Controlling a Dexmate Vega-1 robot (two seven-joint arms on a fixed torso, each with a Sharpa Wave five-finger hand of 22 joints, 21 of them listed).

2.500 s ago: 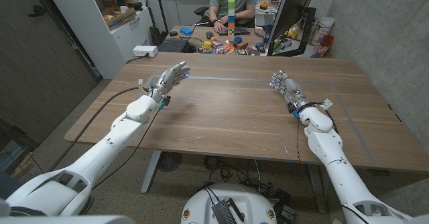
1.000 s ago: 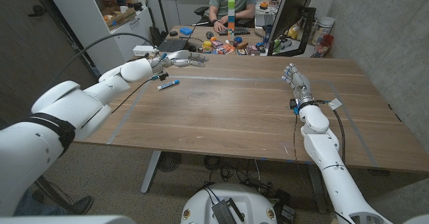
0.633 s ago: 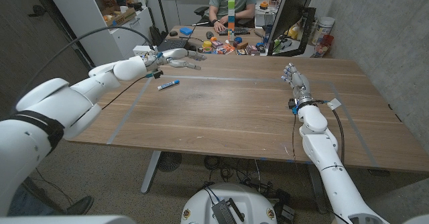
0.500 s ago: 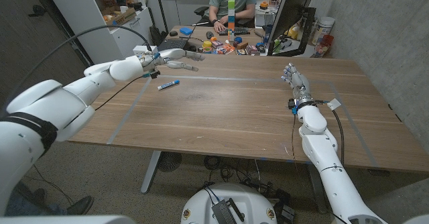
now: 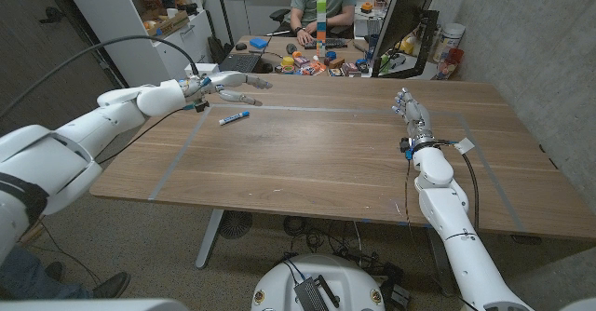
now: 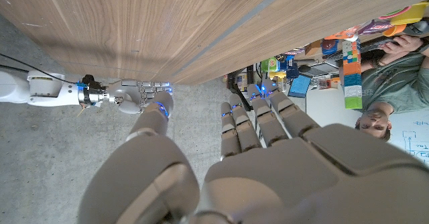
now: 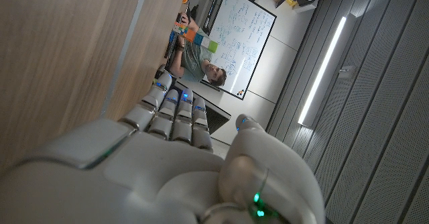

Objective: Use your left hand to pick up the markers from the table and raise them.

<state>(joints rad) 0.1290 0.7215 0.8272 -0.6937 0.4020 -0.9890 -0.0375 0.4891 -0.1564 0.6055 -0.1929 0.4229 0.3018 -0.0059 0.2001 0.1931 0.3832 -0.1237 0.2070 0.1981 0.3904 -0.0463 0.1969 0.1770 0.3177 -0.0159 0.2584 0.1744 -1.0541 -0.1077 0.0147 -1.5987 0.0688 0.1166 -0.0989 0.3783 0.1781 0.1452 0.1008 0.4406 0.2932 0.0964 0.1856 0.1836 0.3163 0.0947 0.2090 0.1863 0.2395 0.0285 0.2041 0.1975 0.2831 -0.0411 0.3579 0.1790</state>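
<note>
Left hand [image 5: 233, 83] open, fingers spread, empty, over the counter's [image 5: 326, 153] far left — blue marker [image 5: 234, 118] lying just beside; right hand [image 5: 408, 108] open, empty.

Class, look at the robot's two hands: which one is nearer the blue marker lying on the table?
The left hand, reaching over the table's far left side close behind the blue marker. The right hand stands across the table, well away from it.

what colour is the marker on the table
Blue and white marker, seen best in the head view.
</note>
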